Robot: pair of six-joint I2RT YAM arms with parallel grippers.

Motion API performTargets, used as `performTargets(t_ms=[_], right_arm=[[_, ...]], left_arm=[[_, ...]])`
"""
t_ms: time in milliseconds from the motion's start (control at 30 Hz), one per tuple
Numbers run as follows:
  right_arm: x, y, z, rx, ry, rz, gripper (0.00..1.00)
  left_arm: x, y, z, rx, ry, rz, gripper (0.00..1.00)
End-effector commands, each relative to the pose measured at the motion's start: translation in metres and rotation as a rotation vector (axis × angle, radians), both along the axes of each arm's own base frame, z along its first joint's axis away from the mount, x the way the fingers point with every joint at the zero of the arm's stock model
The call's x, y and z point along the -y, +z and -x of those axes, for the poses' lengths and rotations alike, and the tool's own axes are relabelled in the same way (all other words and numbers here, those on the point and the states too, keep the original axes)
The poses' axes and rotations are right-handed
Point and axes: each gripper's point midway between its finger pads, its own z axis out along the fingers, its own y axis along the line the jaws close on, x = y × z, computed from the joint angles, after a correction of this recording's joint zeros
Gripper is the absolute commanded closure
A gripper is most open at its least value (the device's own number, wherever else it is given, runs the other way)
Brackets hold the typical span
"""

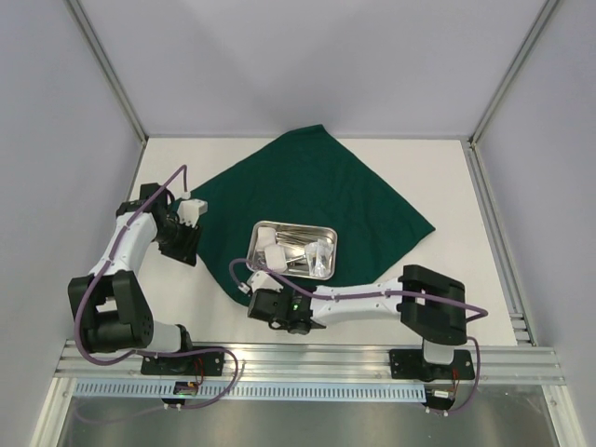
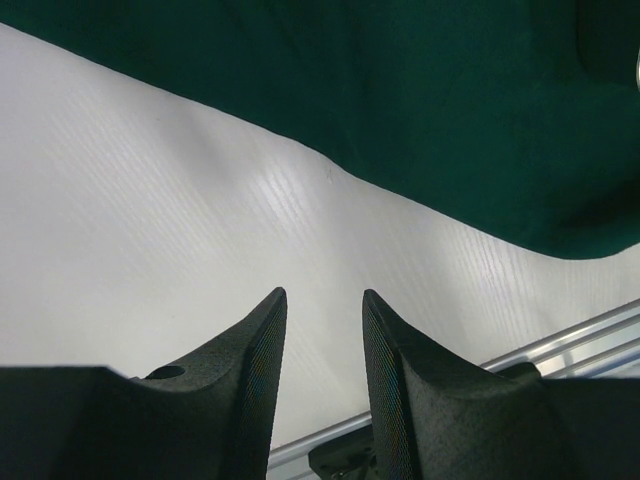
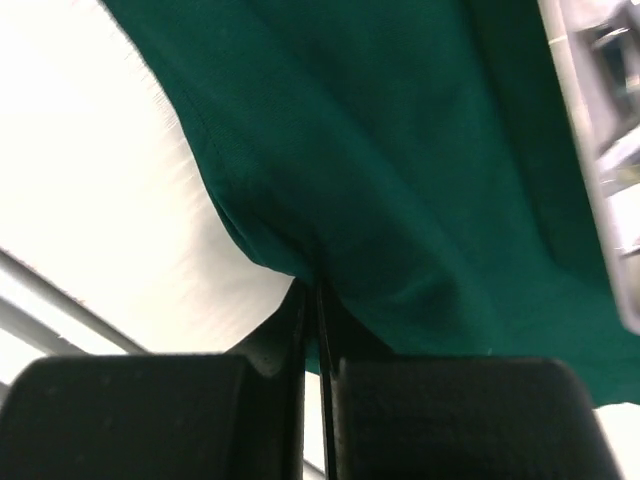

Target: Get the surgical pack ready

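Observation:
The dark green cloth (image 1: 307, 182) of the surgical pack lies spread flat like a diamond on the white table. On its near part stands a small steel tray (image 1: 296, 224) holding slim metal instruments (image 1: 300, 246) and white gauze squares (image 1: 266, 234). My right gripper (image 1: 251, 296) is at the cloth's near corner. In the right wrist view that gripper (image 3: 312, 285) is shut on the edge of the cloth (image 3: 400, 180), with the tray (image 3: 610, 150) at the right. My left gripper (image 1: 184, 248) hovers by the cloth's left corner. It (image 2: 325, 295) is open and empty over bare table, with the cloth (image 2: 400, 100) ahead.
Grey walls with aluminium posts (image 1: 107, 70) close the table in on three sides. An aluminium rail (image 1: 307, 358) runs along the near edge by the arm bases. Bare white table (image 1: 438, 279) lies to the right of the cloth.

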Motion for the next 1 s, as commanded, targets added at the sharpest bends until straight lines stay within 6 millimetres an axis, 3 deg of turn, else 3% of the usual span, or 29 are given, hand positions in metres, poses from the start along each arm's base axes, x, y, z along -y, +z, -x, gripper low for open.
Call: performTargets(t_ms=[0,167,400,433,500,600,667,700,733,900,967], right_arm=[[-0.014,0.053,-0.033,0.112,-0.004,-0.1,0.99],[-0.022,0.088,-0.082,0.136,-0.056,-0.195,1.0],[-0.014,0.117,-0.167,0.16,-0.148,-0.242,1.0],[-0.013,0.114,-0.175,0.152,-0.157,-0.234,1.0],[-0.015,0.127,-0.195,0.154,-0.175,-0.265,1.0],[-0.019,0.132,-0.215,0.146,-0.181,-0.292,1.0],[-0.018,0.125,-0.226,0.129,-0.191,-0.284,1.0],[-0.015,0.133,-0.241,0.143,-0.22,-0.297,1.0],[-0.012,0.122,-0.248,0.132,-0.24,-0.273,1.0],[0.001,0.115,-0.291,0.127,-0.341,-0.279,1.0],[0.002,0.114,-0.299,0.117,-0.354,-0.285,1.0]], left_arm=[[0.0,0.018,-0.006,0.059,0.01,0.011,0.55],[0.004,0.028,-0.014,0.067,-0.004,0.038,0.55],[0.014,0.049,-0.036,0.068,-0.029,0.106,0.57],[0.016,0.047,-0.04,0.049,-0.035,0.115,0.57],[0.019,0.054,-0.05,0.059,-0.048,0.122,0.57],[0.024,0.055,-0.063,0.057,-0.081,0.114,0.58],[0.029,0.056,-0.074,0.061,-0.104,0.113,0.58],[0.032,0.057,-0.077,0.062,-0.112,0.113,0.58],[0.033,0.052,-0.081,0.042,-0.115,0.116,0.58],[0.048,0.054,-0.102,0.048,-0.164,0.126,0.58],[0.052,0.052,-0.11,0.048,-0.172,0.132,0.58]])
